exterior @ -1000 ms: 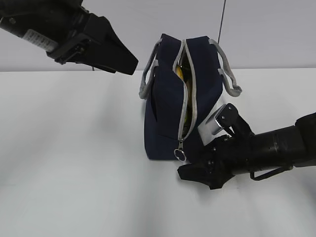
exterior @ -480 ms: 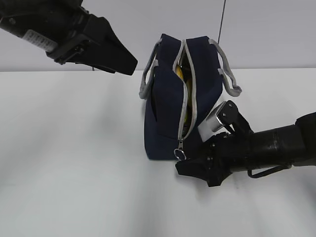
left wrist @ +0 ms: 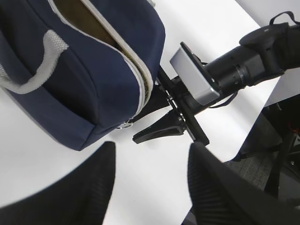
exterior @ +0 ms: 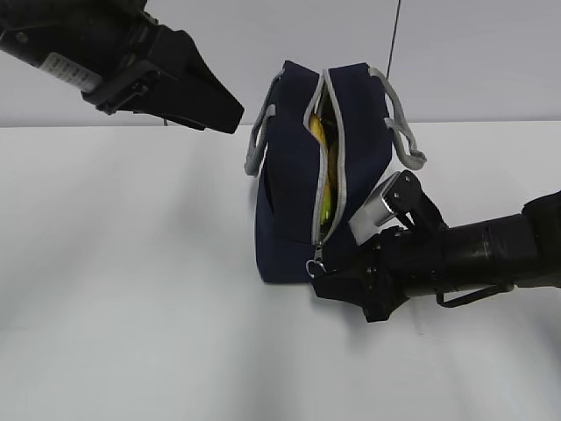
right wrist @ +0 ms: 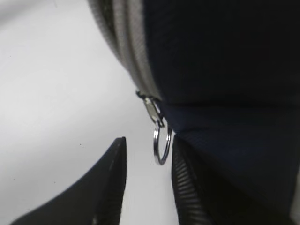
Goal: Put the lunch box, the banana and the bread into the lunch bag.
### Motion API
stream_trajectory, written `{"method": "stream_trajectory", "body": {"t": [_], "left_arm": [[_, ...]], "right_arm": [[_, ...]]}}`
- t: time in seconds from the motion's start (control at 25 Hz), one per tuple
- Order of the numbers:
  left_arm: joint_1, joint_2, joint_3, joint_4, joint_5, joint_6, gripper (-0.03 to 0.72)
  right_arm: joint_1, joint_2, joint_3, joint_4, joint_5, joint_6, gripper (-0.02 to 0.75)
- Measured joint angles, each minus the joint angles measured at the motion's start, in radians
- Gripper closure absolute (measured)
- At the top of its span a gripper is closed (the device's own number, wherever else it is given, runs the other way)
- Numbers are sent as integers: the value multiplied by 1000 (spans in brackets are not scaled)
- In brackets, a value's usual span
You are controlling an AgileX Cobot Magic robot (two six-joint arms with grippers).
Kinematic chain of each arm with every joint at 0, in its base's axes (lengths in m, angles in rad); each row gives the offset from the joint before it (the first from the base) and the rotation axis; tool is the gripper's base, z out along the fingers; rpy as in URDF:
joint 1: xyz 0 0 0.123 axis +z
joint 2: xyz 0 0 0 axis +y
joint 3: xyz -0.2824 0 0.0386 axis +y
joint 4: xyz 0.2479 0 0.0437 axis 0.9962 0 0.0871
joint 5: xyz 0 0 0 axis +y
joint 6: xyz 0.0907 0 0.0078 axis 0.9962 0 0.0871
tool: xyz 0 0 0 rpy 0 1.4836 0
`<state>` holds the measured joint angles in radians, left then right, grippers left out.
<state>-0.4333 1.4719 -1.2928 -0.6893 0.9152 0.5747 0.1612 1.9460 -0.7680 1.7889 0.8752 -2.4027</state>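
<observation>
The navy lunch bag [exterior: 294, 175] stands upright in the middle of the table, its grey zipper partly open at the end that faces me. A yellow strip of banana [exterior: 317, 130] shows in the gap. The lunch box and the bread are hidden. My right gripper [exterior: 319, 287] is open low at the bag's near end. In the right wrist view its fingers [right wrist: 112, 187] stand either side of the zipper's ring pull [right wrist: 161, 143], apart from it. My left gripper [exterior: 230, 116] is open and empty, high to the left of the bag [left wrist: 79, 79].
The bag's grey rope handles [exterior: 405, 140] hang down on both sides. The white table [exterior: 131, 289] stretches to the left and front. The right arm with its silver camera block [left wrist: 193, 77] lies along the table right of the bag.
My right gripper has moved left and slightly up to the bag's end, so the ring pull now sits between its fingers. The bag has shifted slightly. The left arm has not moved.
</observation>
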Motion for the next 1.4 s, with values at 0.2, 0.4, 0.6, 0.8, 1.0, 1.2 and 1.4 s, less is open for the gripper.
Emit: {"method": "stream_trajectory", "body": {"t": [0.2,0.4,0.6,0.8,1.0,1.2,1.4], "left_arm": [[0,0,0,0,0,0,328],[0,0,0,0,0,0,328],[0,0,0,0,0,0,328],[0,0,0,0,0,0,328],[0,0,0,0,0,0,328],[0,0,0,0,0,0,328],[0,0,0,0,0,0,328]], "right_arm": [[0,0,0,2,0,-1,545],[0,0,0,4,0,-1,659],[0,0,0,4,0,-2,750],[0,0,-2,-33,0,32,753],[0,-15,-2,-100,-22,122,753],[0,-102,-2,-204,-95,221,753],[0,-170,-2,-316,-120,326,753]]}}
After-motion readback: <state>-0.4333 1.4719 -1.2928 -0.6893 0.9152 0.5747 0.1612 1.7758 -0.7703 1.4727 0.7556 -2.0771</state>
